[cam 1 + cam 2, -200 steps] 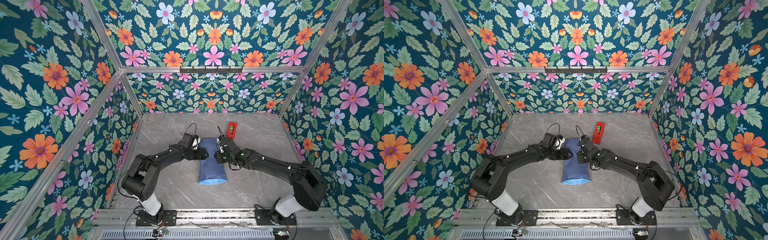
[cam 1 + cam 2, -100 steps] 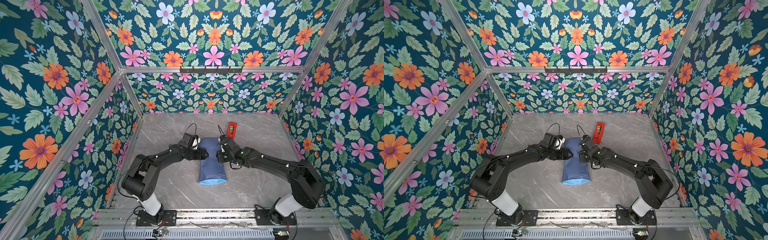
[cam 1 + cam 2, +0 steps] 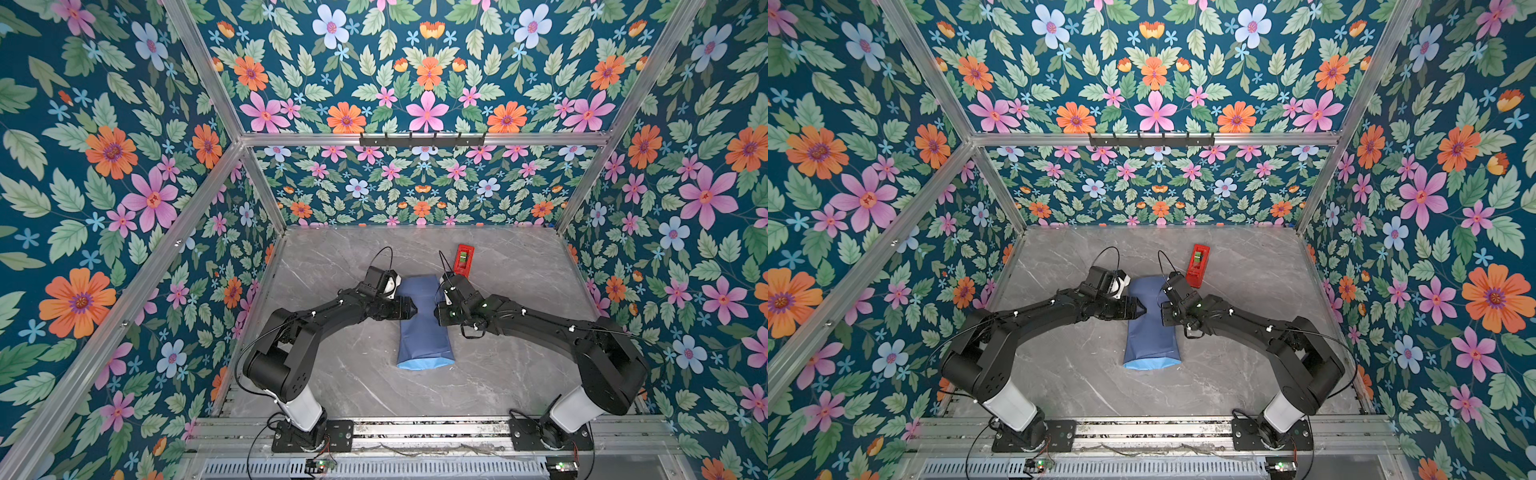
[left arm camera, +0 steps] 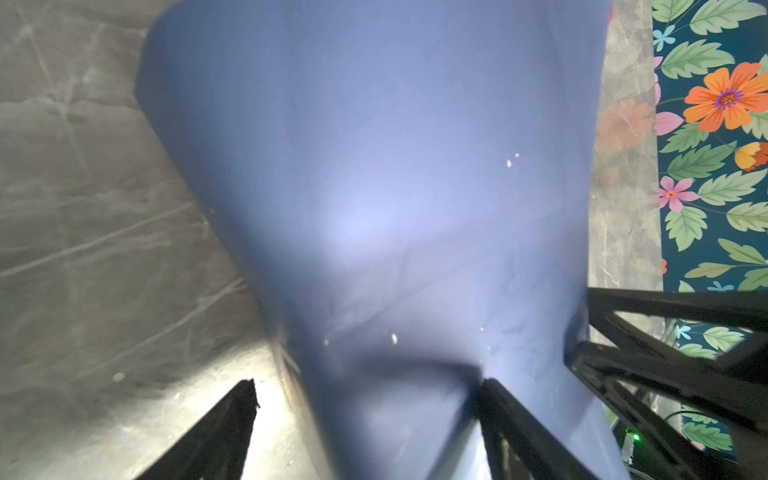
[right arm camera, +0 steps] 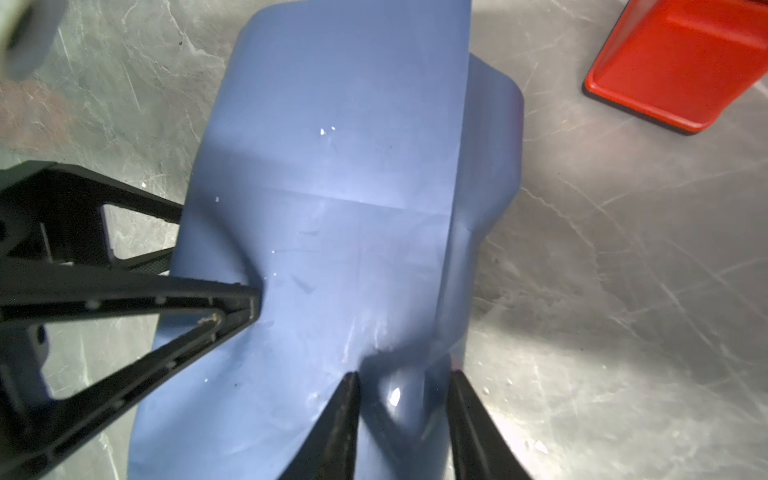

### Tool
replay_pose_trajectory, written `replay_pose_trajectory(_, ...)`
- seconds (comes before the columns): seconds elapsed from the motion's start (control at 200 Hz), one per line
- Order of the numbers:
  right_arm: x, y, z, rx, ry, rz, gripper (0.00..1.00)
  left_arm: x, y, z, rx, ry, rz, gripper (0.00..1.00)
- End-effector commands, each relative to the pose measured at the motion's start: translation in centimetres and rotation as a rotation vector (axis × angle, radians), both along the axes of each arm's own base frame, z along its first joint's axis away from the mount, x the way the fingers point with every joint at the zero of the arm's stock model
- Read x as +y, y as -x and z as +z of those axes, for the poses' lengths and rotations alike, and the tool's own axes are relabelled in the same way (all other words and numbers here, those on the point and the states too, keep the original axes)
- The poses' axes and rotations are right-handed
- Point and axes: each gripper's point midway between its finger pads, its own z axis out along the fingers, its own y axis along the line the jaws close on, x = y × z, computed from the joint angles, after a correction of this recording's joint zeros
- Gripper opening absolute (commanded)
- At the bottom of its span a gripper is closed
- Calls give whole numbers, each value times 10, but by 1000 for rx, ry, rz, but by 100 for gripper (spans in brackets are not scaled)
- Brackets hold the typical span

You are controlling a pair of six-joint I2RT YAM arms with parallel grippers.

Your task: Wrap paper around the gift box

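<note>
The paper (image 3: 422, 328) lies tubed on the counter (image 3: 519, 291) — box hidden; left end effector (image 4: 365, 386) wide, the right wrist view showing one finger (image 5: 187, 293) denting paper; right end effector (image 5: 403, 386) narrow astride a fold — grip unclear.

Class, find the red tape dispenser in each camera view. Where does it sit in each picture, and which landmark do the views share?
Top view: tape dispenser behind the paper, off its far right corner.
Top view: tape dispenser off that same corner.
Left wrist: not clearly in it; the paper fills the view.
Right wrist: cut by the frame's edge, apart from the paper.
Shared landmark: the blue paper.
</note>
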Motion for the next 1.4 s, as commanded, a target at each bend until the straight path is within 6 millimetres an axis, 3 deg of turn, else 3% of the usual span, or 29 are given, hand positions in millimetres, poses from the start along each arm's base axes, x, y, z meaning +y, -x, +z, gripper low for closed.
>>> replay_pose_trajectory(0.0,7,-2,3,7,-61,-8,41,34,22,-35,91,-197,26,85)
replay_pose_trajectory(0.625,17,-14,-6,47,-252,0,50,33,20,-34,90,-190,27,85)
replay_pose_trajectory(0.805,16,-15,-9,57,-281,-18,57,32,19,-34,87,-185,28,85)
replay_pose_trajectory(0.835,14,-14,-24,88,-266,-28,59,32,19,-34,87,-184,28,85)
replay_pose_trajectory(1.025,8,-21,-33,129,-311,-58,73,29,18,-32,82,-169,29,85)
replay_pose_trajectory(1.185,-2,-21,-23,109,-326,-65,77,24,14,-26,69,-138,35,86)
replay_pose_trajectory(1.22,-5,-20,-8,78,-340,-59,78,22,12,-23,60,-124,41,86)
replay_pose_trajectory(1.395,-28,-1,9,36,-292,-66,82,5,-5,8,1,-21,71,88)
